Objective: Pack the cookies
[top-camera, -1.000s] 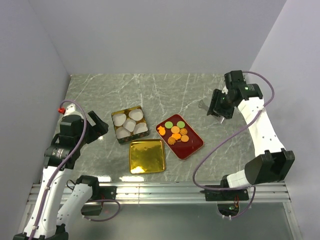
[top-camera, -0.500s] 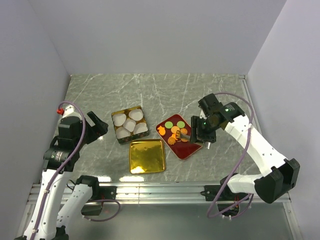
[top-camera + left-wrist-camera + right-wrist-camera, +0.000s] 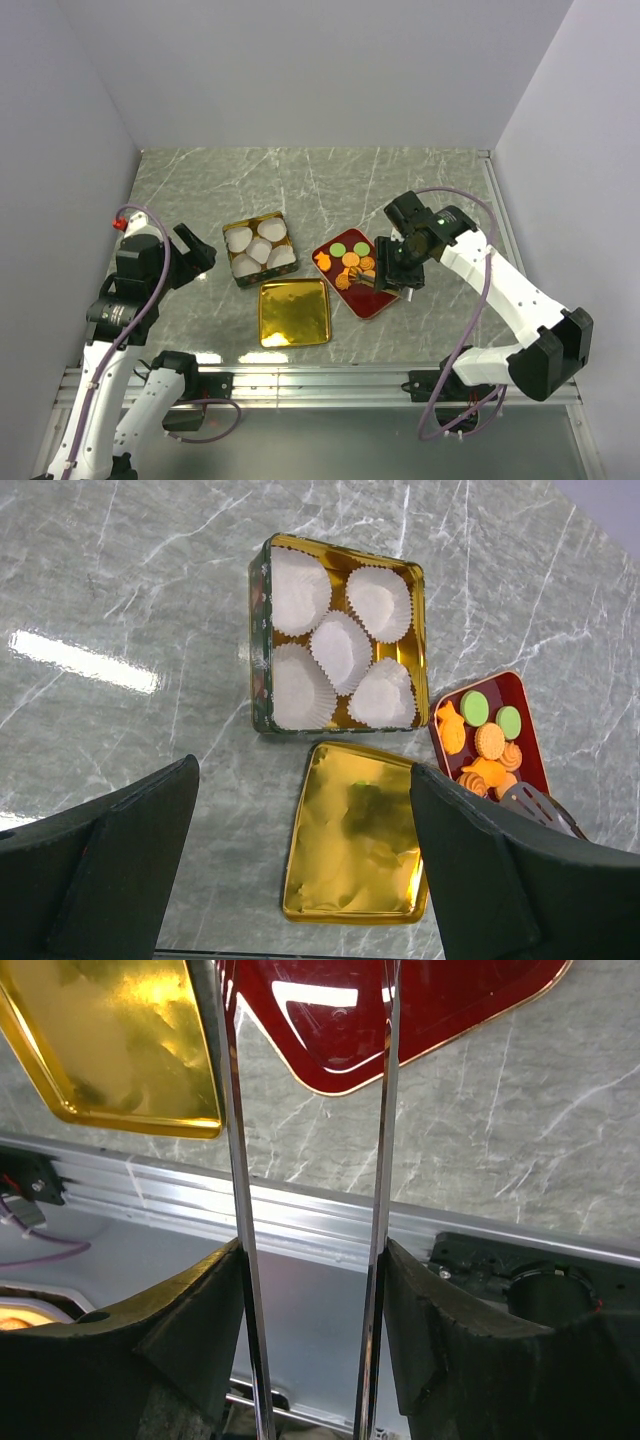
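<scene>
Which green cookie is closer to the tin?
The green cookie beside the irregular orange cookie, toward the tin; the other green cookie lies farther from it.

Five white paper cups (image 3: 340, 645), two green round cookies (image 3: 474, 707); one each: gold square lid (image 3: 355, 830), red tray (image 3: 460, 1000), green-sided tin (image 3: 260, 640), metal tongs (image 3: 240, 1160).

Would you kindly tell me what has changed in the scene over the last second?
The right gripper, shut on the metal tongs throughout, swung leftward from the table's far right, so the tong tips now reach over the cookies on the red tray. The left gripper stayed open and still. The tin, gold lid, tray and cookies did not move.
</scene>
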